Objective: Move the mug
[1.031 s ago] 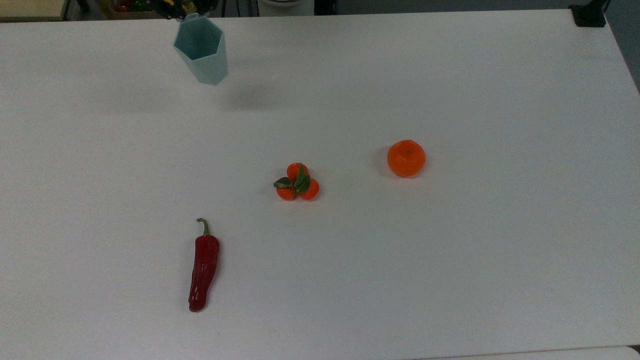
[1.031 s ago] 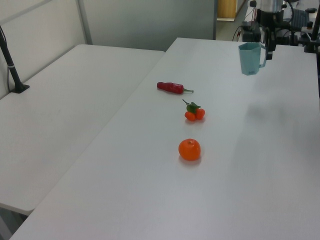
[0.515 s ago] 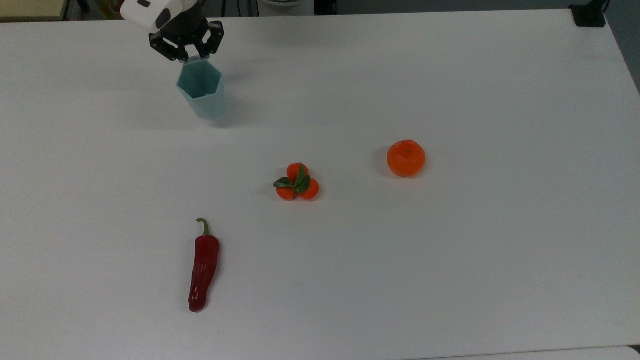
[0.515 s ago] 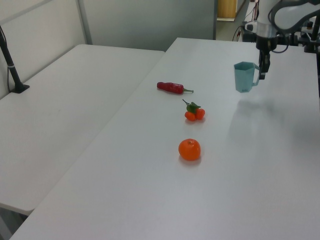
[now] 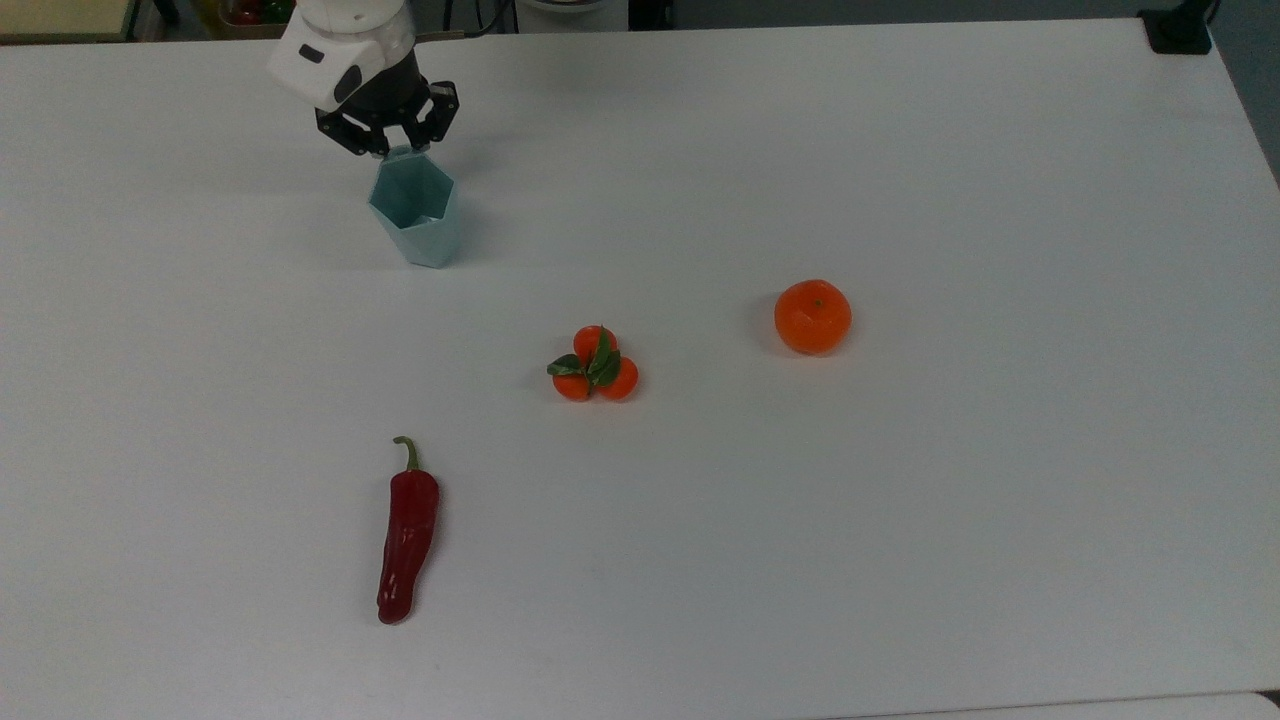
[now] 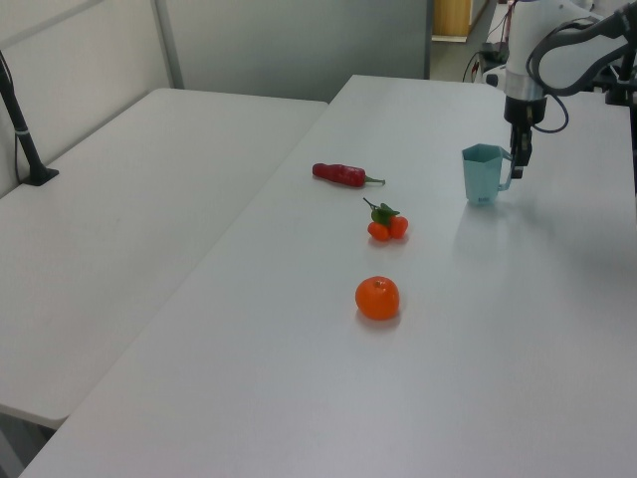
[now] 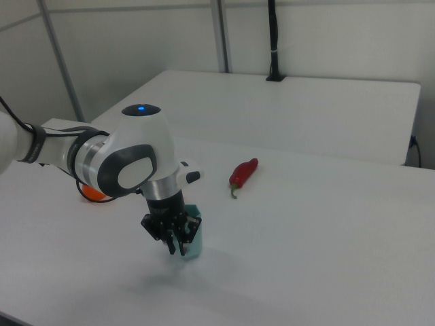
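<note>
Nearest the top view's bottom edge lies the pepper (image 5: 407, 530), then the small oranges (image 5: 595, 364) and the orange (image 5: 812, 316), all untouched. Farther back, at the top view's upper left, the mug (image 5: 416, 217) now stands upright on the table (image 5: 900, 500); a second ago it hung in the air, higher and closer to the far edge. The gripper (image 5: 391, 146) came down with it and still pinches its handle. I judge the placing nearly done; release remains.
</note>
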Controlling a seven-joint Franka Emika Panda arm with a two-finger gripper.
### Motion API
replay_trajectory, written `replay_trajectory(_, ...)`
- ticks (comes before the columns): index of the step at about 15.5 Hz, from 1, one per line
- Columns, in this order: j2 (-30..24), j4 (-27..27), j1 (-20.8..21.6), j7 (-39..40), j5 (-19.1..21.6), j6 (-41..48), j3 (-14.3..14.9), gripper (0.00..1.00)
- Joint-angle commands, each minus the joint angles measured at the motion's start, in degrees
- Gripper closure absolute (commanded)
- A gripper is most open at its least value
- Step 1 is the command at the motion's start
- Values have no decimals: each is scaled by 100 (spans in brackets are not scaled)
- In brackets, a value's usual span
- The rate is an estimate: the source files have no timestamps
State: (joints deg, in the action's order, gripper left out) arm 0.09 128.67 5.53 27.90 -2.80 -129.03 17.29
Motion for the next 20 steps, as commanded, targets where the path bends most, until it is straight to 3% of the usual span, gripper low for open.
replay_trajectory(1,52,141,71,-22,113,-245,21,100)
replay_trajectory(3,105,141,71,-30,113,-228,20,100)
replay_trajectory(4,96,141,71,-30,122,-193,20,88)
replay_trajectory(6,70,141,63,-74,122,-158,20,39)
replay_trajectory(7,52,133,63,-170,122,-123,20,25)
replay_trajectory(11,-53,115,54,-250,122,149,12,0)
replay_trajectory(16,-369,-261,71,-767,149,1158,-172,0)
replay_trajectory(18,-370,-822,28,-1258,149,1781,-497,0)
replay_trajectory(20,-361,-1578,27,-1646,227,2825,-586,0)
